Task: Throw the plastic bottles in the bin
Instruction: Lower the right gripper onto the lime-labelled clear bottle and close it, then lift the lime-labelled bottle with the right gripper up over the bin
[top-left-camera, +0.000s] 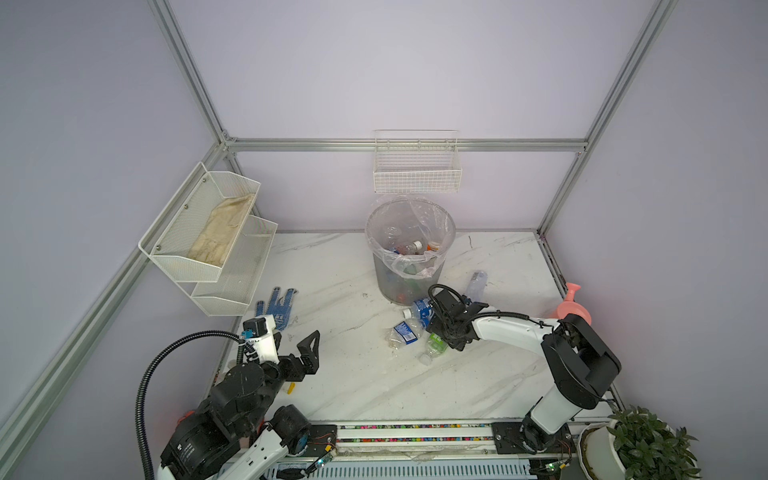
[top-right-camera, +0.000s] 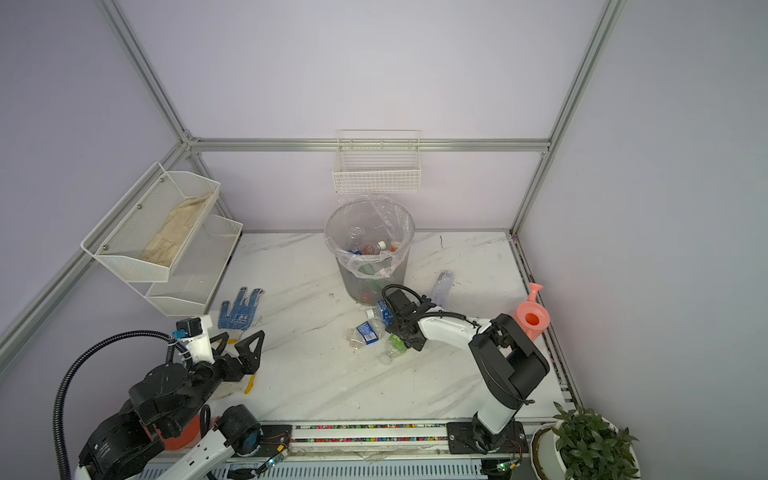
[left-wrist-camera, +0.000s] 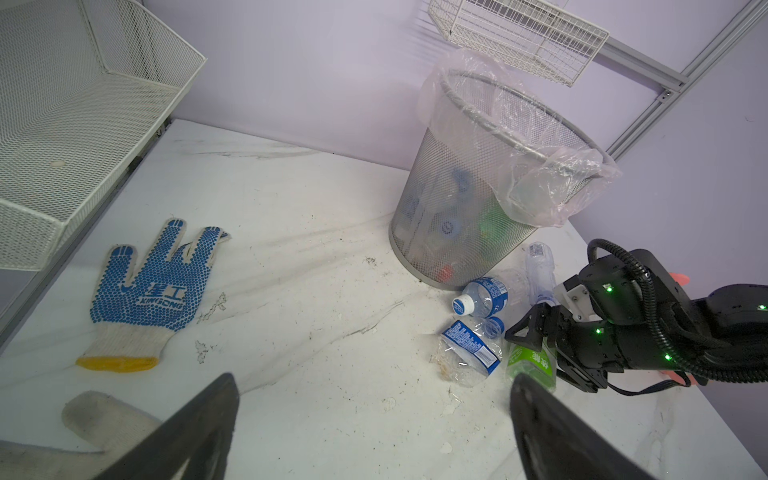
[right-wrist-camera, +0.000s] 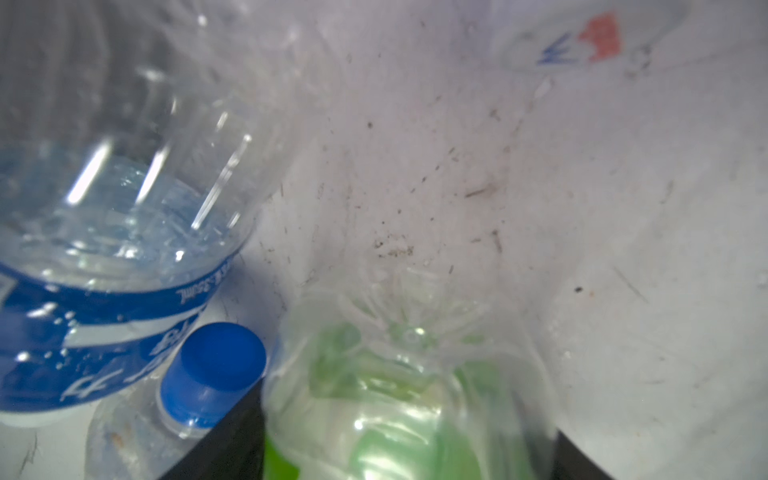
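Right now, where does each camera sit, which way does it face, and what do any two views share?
Both top views: high over the front edge, looking down at the white marble-patterned table, round grey mesh bin, left gripper and right gripper.
Left wrist: low over the table, facing the bin; its own spread black fingers show.
Right wrist: close above the table, on the clear green-labelled bottle between its fingers.
Shared: that bottle shows in all four.

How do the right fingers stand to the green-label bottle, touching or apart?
Touching. In the right wrist view the green-label bottle fills the gap between the right fingers, its sides against both.
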